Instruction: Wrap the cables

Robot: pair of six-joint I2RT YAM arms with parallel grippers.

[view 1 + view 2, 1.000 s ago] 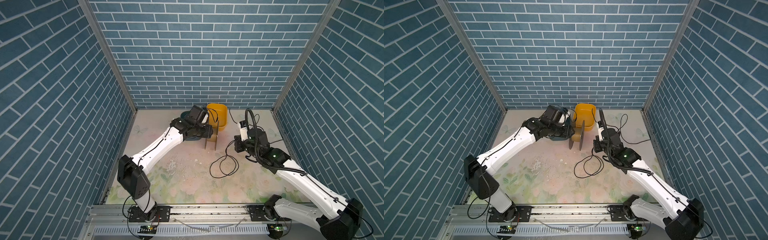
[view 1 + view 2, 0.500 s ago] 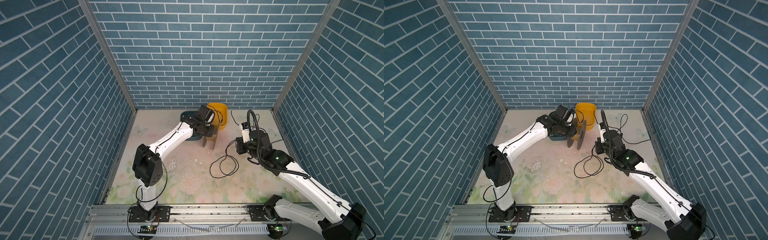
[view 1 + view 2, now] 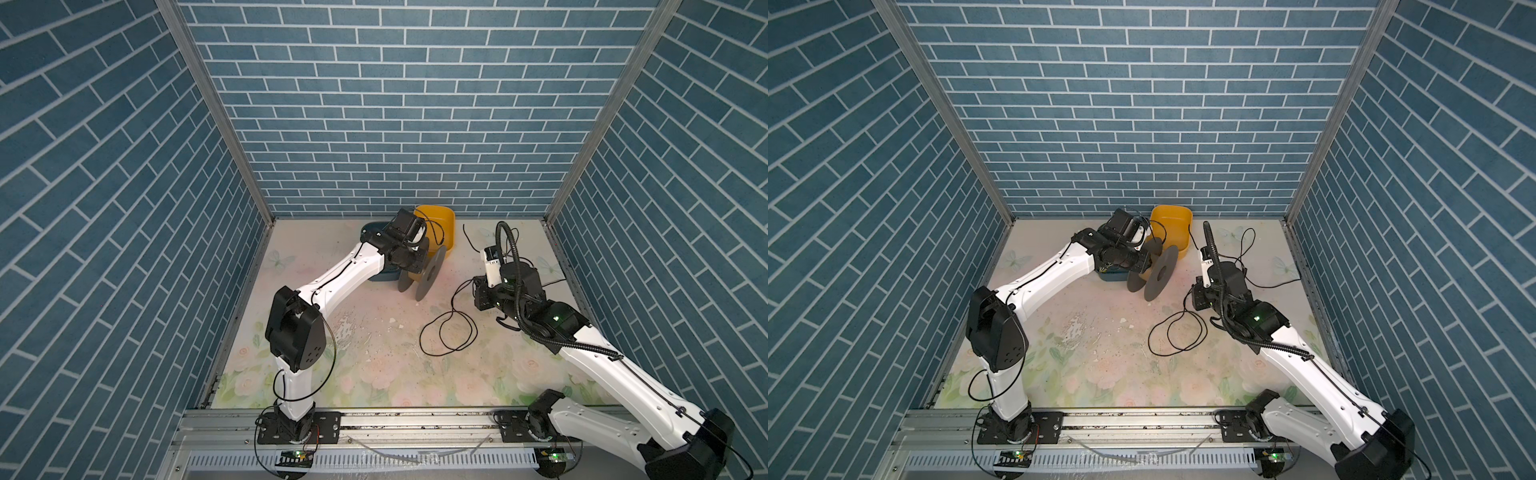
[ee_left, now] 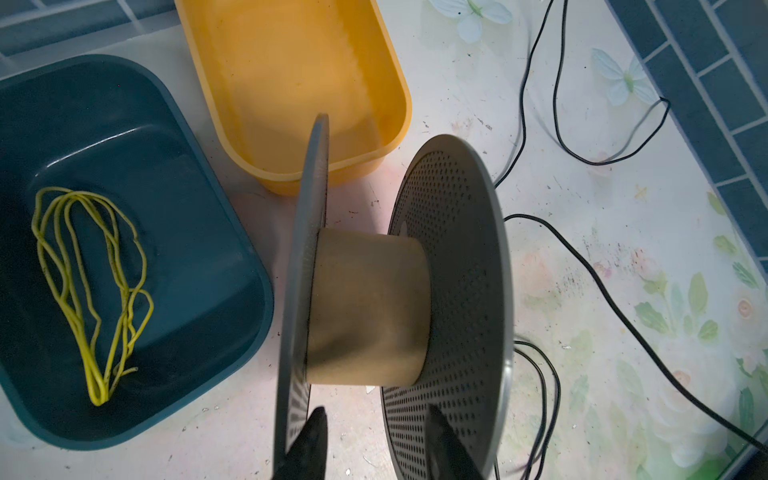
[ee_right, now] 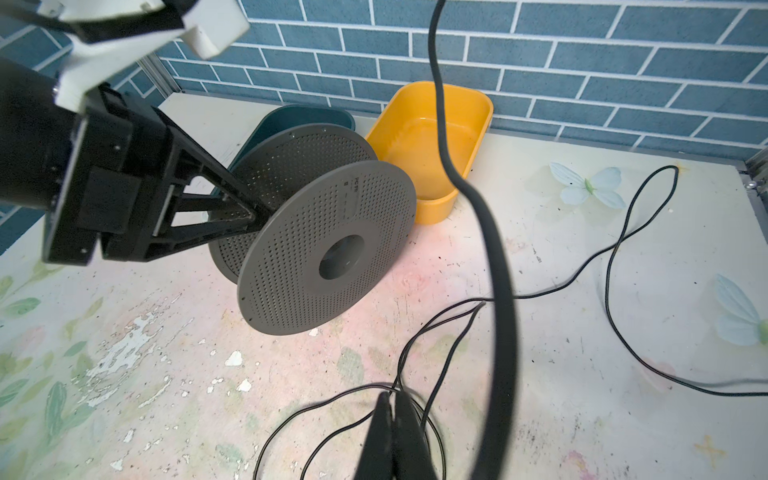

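Note:
The cable [image 3: 421,337] is a thin black cord lying in loose loops on the floral table, in both top views [image 3: 1149,336]; it trails off toward the right wall [image 5: 607,274]. My right gripper [image 5: 392,395] is shut on a strand of it just above the loops [image 3: 478,293]. A grey perforated spool [image 3: 430,272] with a tan core [image 4: 365,307] leans tilted in front of the bins. My left gripper [image 4: 376,415] is open, its fingers reaching in between the two flanges, tips short of the core [image 5: 262,216].
A yellow bin [image 3: 440,224] and a dark blue bin [image 4: 166,208] stand at the back wall behind the spool. The blue bin holds a bundle of yellow strands [image 4: 97,390]. My right arm's ribbed hose [image 5: 478,199] crosses the right wrist view. Brick walls close three sides.
The left arm swung its elbow in and pushed its gripper between the spool's flanges. The spool went from upright to tilted. The right arm barely moved.

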